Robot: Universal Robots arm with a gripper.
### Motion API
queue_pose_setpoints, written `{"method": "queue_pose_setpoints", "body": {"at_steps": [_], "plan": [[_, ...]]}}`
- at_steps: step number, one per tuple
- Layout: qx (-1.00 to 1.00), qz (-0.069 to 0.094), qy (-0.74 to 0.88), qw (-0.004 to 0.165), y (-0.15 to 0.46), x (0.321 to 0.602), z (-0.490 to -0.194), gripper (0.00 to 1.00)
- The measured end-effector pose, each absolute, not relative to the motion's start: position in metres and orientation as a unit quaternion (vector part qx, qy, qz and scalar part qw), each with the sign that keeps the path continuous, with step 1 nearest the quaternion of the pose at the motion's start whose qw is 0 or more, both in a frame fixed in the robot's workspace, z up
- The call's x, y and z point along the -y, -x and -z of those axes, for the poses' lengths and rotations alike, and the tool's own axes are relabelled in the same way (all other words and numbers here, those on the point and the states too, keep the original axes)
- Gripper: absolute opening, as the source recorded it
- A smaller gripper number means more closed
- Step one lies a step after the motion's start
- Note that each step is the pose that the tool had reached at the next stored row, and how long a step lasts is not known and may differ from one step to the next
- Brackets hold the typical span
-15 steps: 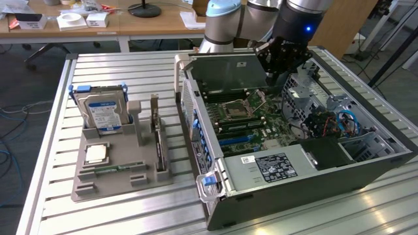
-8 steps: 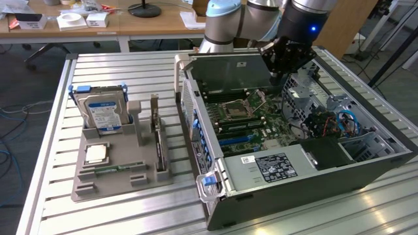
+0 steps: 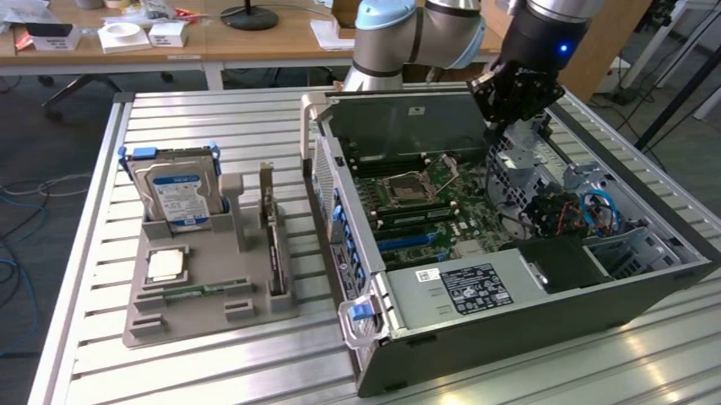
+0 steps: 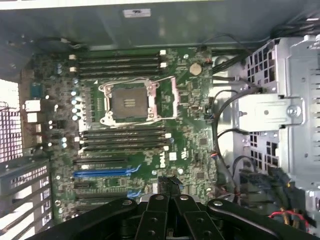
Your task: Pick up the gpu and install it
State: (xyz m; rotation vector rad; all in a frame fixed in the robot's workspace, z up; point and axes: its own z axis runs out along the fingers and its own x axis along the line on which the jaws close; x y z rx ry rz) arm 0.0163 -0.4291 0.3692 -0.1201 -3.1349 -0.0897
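Observation:
The gpu (image 3: 273, 253) is a thin dark card standing on edge in the right slot of the grey holder (image 3: 203, 325), at the exterior view's left. My gripper (image 3: 504, 116) hangs far from it, over the back right of the open computer case (image 3: 541, 337). Its black fingers (image 4: 161, 186) meet above the green motherboard (image 4: 190, 150), shut with nothing between them. A long blue expansion slot (image 4: 102, 173) lies on the board well away from the fingertips.
The holder also carries a hard drive (image 3: 175, 192), a CPU chip (image 3: 165, 266) and a memory stick (image 3: 203, 292). Inside the case are a bare CPU socket (image 4: 129, 102), a metal drive cage (image 4: 272, 112), loose cables (image 3: 575, 211) and the power supply (image 3: 474, 291).

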Motion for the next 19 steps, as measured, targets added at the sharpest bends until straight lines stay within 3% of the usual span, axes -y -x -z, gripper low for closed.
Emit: {"method": "queue_pose_setpoints", "body": {"at_steps": [5, 19], "plan": [[0.999, 0.029, 0.038, 0.002, -0.019, 0.413, -0.369, 0.10], [0.999, 0.029, 0.038, 0.002, -0.019, 0.402, -0.369, 0.10]]}}
